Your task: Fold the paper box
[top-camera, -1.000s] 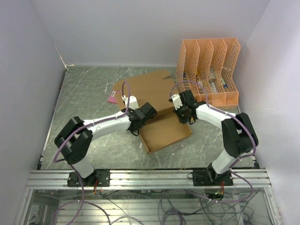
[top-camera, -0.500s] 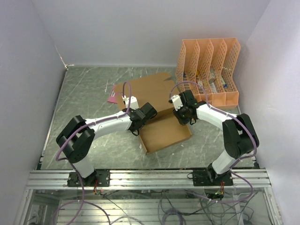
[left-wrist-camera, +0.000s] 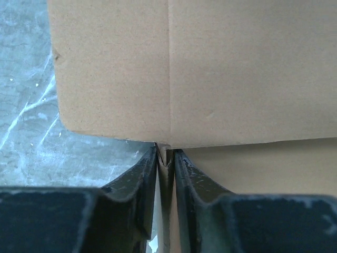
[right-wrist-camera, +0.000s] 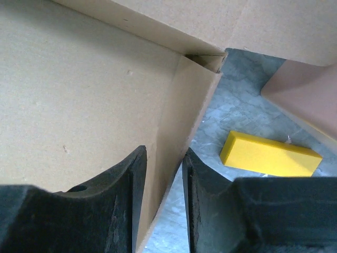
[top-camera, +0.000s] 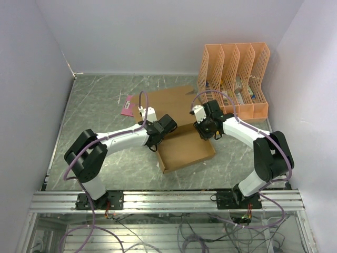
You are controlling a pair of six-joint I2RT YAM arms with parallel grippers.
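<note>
The paper box [top-camera: 185, 149] of brown cardboard sits mid-table as a shallow tray, its big lid flap [top-camera: 167, 101] lying behind it. My left gripper [top-camera: 162, 128] is at the tray's far-left corner. In the left wrist view its jaws [left-wrist-camera: 166, 151] pinch the upright wall edge, and the flap [left-wrist-camera: 210, 68] fills the view beyond. My right gripper [top-camera: 203, 129] is at the far-right corner. In the right wrist view it [right-wrist-camera: 164, 153] stands open astride the right wall [right-wrist-camera: 181, 116], with a gap at the outer finger.
An orange lattice file organizer [top-camera: 234, 79] stands at the back right, close behind the right arm. A small pink card [top-camera: 127, 107] lies left of the flap. A yellow block [right-wrist-camera: 268, 154] rests on the table just outside the box's right wall.
The right jaws have come apart off the box's right wall. Both wrists have shifted slightly toward the back, and the lid flap has drawn in a little.
</note>
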